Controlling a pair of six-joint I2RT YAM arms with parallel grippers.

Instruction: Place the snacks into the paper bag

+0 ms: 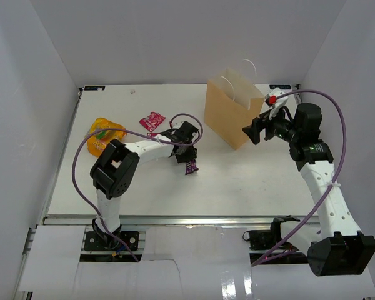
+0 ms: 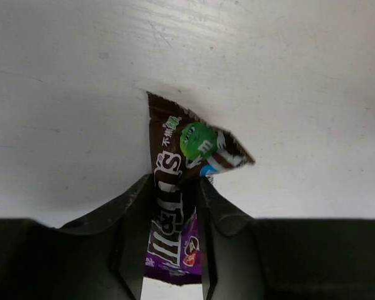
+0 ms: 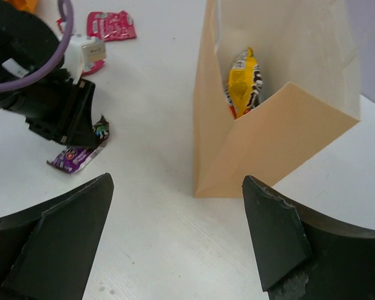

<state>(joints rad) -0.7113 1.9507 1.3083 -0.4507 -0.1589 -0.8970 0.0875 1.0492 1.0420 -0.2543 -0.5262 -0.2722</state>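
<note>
Heads up on that purple packet (image 2: 175, 181): it's a light, crinkly foil thing, floppy and a bit slick, so I'd guess it folds or slips if you pinch only a corner. Your left gripper (image 2: 174, 250) has its fingers (image 2: 134, 237) clamped on the packet's lower half, across the narrow width, which looks like a decent spot to me. The wrapper's dark brown up top and purple lower down, with white lettering and a little green candy face near the crumpled end. It sits low at the table (image 1: 237, 175), around the middle and well left of the paper bag (image 1: 228, 119). Can't tell if it's off the surface. Your right gripper (image 3: 175, 237) hangs near the bag, fingers wide apart, holding nothing. A yellow packet (image 3: 242, 81) is in the bag already. A pink packet (image 1: 152, 120) and an orange bag (image 1: 105, 134) lie over on the left.
</note>
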